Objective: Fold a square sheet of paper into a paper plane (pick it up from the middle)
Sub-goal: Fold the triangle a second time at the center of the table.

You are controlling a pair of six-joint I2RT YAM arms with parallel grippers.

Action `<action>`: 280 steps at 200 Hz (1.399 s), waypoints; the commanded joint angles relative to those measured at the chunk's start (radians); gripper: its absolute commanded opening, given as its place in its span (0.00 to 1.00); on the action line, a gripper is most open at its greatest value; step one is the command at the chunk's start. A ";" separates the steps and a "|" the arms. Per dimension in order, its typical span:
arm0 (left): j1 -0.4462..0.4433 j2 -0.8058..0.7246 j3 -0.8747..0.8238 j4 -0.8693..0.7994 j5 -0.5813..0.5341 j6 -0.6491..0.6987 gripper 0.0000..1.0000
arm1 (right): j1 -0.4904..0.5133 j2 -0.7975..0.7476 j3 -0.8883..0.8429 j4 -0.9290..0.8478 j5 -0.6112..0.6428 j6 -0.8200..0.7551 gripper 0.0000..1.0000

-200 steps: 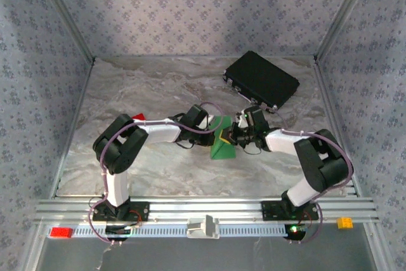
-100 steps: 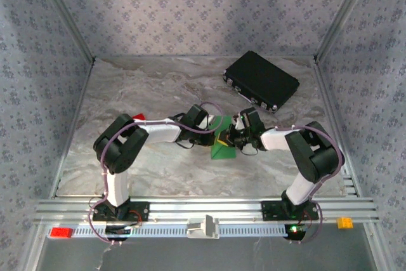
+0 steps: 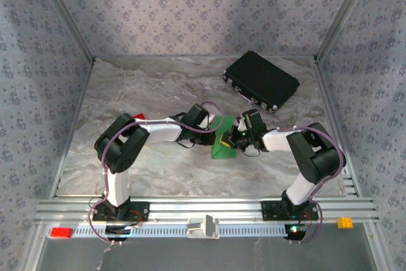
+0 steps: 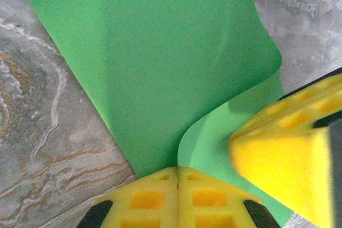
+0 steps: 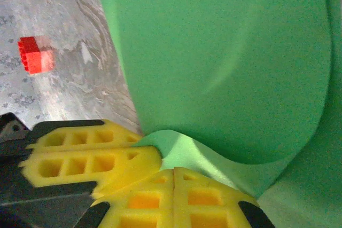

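You're holding the paper (image 3: 223, 146) in the middle of the worktop (image 3: 146, 93): left tool (image 4: 177, 170) is pinching it tight at 9 o'clock, right tool (image 5: 174, 172) is pinching it tight close beside the left one.

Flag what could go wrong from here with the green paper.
The left gripper and right gripper pinch the square sheet of paper close together; pulling apart could tear it.
The sheet bows in soft curves, so a crease may land crooked.
The two grippers nearly touch and might collide.
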 commanded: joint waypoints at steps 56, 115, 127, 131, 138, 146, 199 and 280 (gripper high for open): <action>0.008 0.028 0.022 -0.045 0.004 0.020 0.00 | -0.063 0.056 0.002 -0.088 0.082 -0.019 0.01; 0.007 0.030 0.026 -0.050 0.006 0.022 0.00 | -0.112 -0.029 0.059 -0.163 0.047 -0.053 0.02; 0.007 0.033 0.027 -0.049 0.008 0.020 0.00 | -0.122 -0.029 0.069 -0.188 0.053 -0.069 0.02; 0.007 0.034 0.028 -0.049 0.009 0.022 0.00 | -0.127 -0.024 0.070 -0.192 0.052 -0.072 0.02; 0.007 0.036 0.030 -0.049 0.011 0.022 0.00 | -0.131 -0.014 0.067 -0.192 0.050 -0.075 0.02; 0.008 0.034 0.030 -0.049 0.012 0.022 0.00 | -0.132 -0.001 0.057 -0.185 0.048 -0.073 0.02; 0.007 0.031 0.024 -0.044 0.014 0.019 0.00 | -0.149 0.017 0.035 -0.181 0.068 -0.070 0.02; 0.007 0.028 0.028 -0.040 0.017 0.014 0.00 | -0.051 -0.050 0.076 -0.159 0.006 -0.060 0.03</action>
